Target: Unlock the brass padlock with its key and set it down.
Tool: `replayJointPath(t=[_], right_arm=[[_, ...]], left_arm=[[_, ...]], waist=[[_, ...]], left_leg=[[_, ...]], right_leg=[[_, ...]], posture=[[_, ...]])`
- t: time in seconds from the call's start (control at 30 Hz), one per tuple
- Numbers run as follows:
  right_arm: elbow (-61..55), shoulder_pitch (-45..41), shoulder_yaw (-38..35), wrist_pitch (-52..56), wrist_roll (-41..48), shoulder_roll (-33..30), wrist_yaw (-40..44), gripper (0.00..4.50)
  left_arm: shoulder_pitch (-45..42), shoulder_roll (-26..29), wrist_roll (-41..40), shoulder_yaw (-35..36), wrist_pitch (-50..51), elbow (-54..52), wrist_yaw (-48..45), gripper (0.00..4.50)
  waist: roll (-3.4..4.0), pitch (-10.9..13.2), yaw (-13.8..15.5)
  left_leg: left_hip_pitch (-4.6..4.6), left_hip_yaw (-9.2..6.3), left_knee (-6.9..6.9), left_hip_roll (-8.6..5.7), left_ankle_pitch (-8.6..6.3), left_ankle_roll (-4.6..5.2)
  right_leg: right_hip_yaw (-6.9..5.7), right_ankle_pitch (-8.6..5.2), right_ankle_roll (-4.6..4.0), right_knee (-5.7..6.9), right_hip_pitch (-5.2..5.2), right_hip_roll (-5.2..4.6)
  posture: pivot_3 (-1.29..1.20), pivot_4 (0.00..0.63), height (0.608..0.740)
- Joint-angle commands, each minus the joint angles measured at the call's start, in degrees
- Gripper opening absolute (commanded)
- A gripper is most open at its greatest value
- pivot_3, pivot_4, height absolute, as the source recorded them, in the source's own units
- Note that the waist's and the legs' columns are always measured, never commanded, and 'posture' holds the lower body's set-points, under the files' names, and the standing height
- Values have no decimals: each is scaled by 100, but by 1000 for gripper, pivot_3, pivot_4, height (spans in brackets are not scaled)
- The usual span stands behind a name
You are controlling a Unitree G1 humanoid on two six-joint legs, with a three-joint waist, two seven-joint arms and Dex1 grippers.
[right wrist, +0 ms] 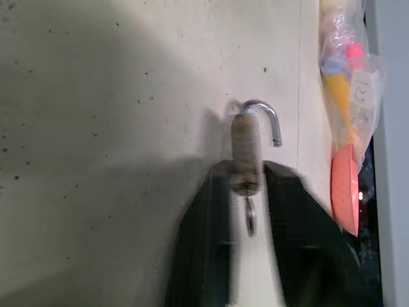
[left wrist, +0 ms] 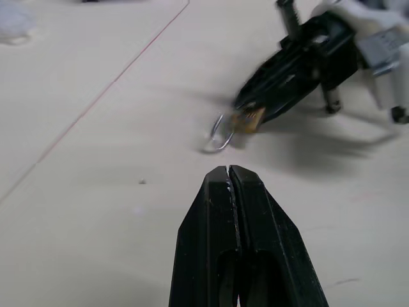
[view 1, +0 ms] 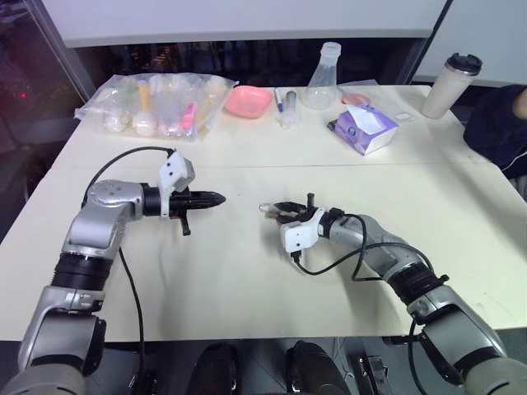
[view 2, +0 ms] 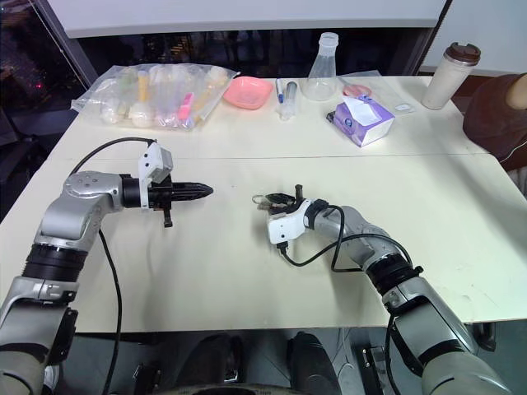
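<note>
The tiny brass padlock lies on the cream table near the middle, its silvery shackle swung open like a hook. A small ring hangs from its body. My right gripper rests low on the table with its fingers a little apart on either side of the padlock's body, so it is open. The padlock also sits at that gripper's tip in the left wrist view. My left gripper hovers to the padlock's left, pointing at it, shut and empty.
Along the table's far edge stand a clear plastic bag of items, a pink dish, a glass flask, a purple tissue pack and a lidded cup. A person's dark sleeve is at the far right.
</note>
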Motion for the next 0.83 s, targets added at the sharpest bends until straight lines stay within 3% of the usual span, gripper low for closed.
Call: replayJointPath(t=[0.03, 0.13, 0.3, 0.4, 0.6, 0.83], right_arm=[[-461, 158, -57, -153, 127, -210, 187, 3124], [-941, 409, -192, -91, 322, -479, 477, 4475], [-2407, 1100, -820, 522, 1510, -1262, 1666, 4475], [-3479, 1558, -1427, 1966, 2974, -1488, 2535, 4475], [-4748, 1903, -2287, 4351, 4616, -2003, 3509, 4475], [-5421, 2045, -2733, 5845, 5650, -2380, 3782, 4475]], left_arm=[[70, 127, -189, 120, 101, -408, -70, 0], [80, 147, -283, 112, 211, -501, -113, 0], [-17, 183, -226, -2, 176, -460, -185, 0], [-15, 229, -124, -67, -10, -409, -254, 0], [-15, 252, -192, -44, 47, -430, -354, 0], [192, 449, -307, 32, 183, -667, -486, 0]], waist=[[0, 0, 6], [0, 0, 45], [-1, 0, 58], [-1, 0, 44], [1, 1, 43], [-2, 2, 51]], left_leg=[[0, 0, 0, 0, 0, 0], [1, -1, 1, -2, -4, 8], [2, -6, 4, -8, -15, 27], [6, -9, 3, -3, -17, 30], [16, -11, 1, 6, -18, 32], [16, -16, 1, 5, -20, 34]], right_leg=[[0, 0, 0, 0, 0, 0], [0, 0, 0, -1, 3, -2], [-2, 0, 0, -4, 12, -9], [-4, 0, 0, -9, 19, -6], [-7, 0, -1, -6, 25, 1], [-11, 0, -2, -15, 32, -4]], posture=[[0, 150, 715], [0, 150, 715], [0, 150, 715], [0, 150, 715], [0, 150, 715], [0, 150, 715]])
